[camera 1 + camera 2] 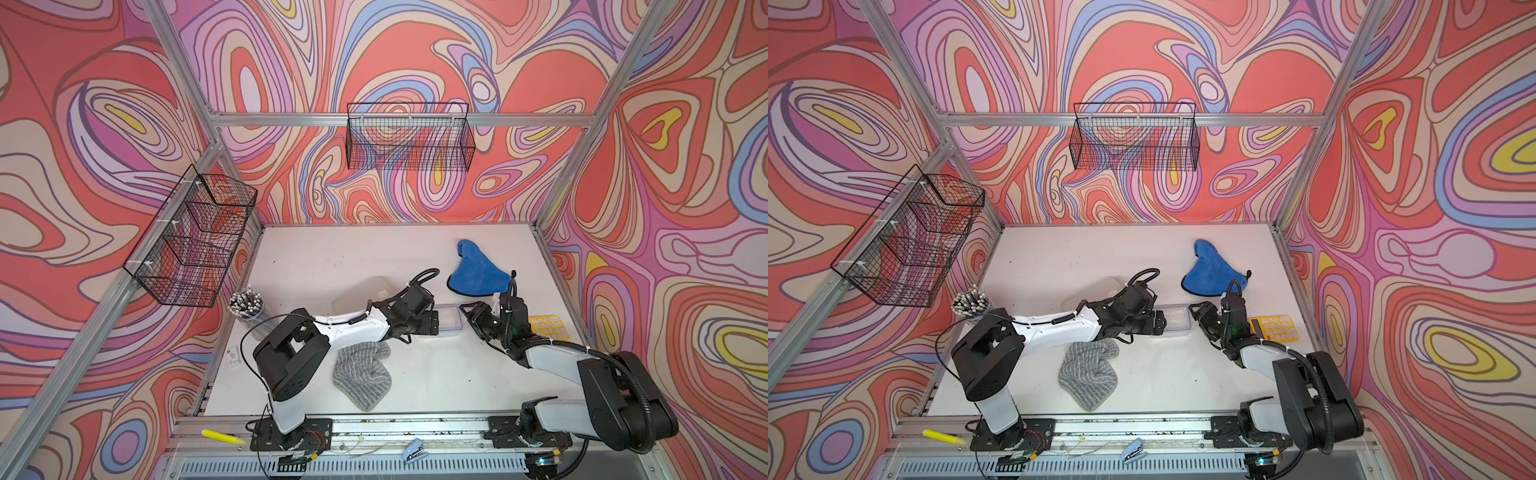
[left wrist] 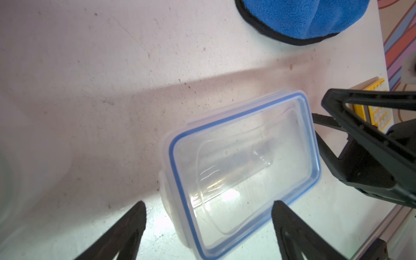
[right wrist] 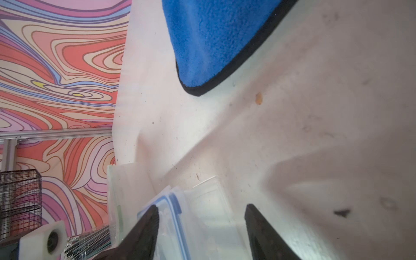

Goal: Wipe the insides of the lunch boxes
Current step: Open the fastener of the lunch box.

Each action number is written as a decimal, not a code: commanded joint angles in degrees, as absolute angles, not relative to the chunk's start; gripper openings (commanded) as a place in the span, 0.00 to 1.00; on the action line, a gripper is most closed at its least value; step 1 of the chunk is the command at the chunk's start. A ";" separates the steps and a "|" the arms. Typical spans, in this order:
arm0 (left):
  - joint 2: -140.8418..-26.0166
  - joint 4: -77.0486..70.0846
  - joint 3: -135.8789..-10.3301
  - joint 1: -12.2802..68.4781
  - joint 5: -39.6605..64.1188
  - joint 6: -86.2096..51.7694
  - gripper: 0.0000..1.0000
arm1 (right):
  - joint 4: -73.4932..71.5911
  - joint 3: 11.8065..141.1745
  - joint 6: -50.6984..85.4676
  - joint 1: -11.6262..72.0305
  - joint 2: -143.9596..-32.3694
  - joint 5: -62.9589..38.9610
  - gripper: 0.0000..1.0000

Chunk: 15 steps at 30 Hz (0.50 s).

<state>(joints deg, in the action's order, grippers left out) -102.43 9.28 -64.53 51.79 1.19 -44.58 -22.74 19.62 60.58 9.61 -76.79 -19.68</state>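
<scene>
The small lunch box (image 1: 448, 319) (image 2: 243, 162), clear with a blue-rimmed lid (image 2: 177, 180) on it, lies mid-table between both arms. My left gripper (image 1: 432, 322) (image 2: 209, 202) is open, its fingers (image 2: 135, 225) straddling one end of the box without touching it. My right gripper (image 1: 467, 311) (image 3: 201, 206) is open at the opposite end, with the box (image 3: 209, 202) just beyond its fingertips. The large lunch box (image 1: 365, 291), clear and faint, sits behind the left wrist. A blue cloth (image 1: 473, 270) lies behind the right gripper, and a grey striped cloth (image 1: 363, 374) lies under the left forearm.
A yellow calculator (image 1: 546, 328) lies just right of the right wrist. A cup of pencils (image 1: 247, 307) stands at the table's left edge. Wire baskets hang on the left wall (image 1: 191, 237) and the back wall (image 1: 409, 137).
</scene>
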 commanded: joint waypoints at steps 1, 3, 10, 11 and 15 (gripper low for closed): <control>-100.57 11.43 -65.76 51.51 -0.80 -44.17 0.91 | -29.29 17.39 64.05 9.49 -77.58 -21.20 0.64; -100.48 11.12 -65.43 51.50 -0.59 -44.42 0.92 | -31.55 16.06 65.70 9.49 -77.94 -20.98 0.63; -101.59 9.64 -65.37 51.18 1.18 -45.90 0.92 | -42.14 12.95 70.76 9.51 -83.57 -22.92 0.56; -101.75 9.26 -65.38 51.20 1.55 -46.18 0.92 | -44.19 12.74 71.58 9.57 -84.68 -23.47 0.55; -102.13 8.14 -65.14 51.15 2.35 -47.36 0.91 | -50.48 12.26 73.97 9.50 -88.45 -24.52 0.49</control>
<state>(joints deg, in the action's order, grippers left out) -102.39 9.21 -64.60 51.37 1.76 -45.54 -44.42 13.47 70.22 9.54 -86.19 -23.66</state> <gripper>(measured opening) 0.912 0.494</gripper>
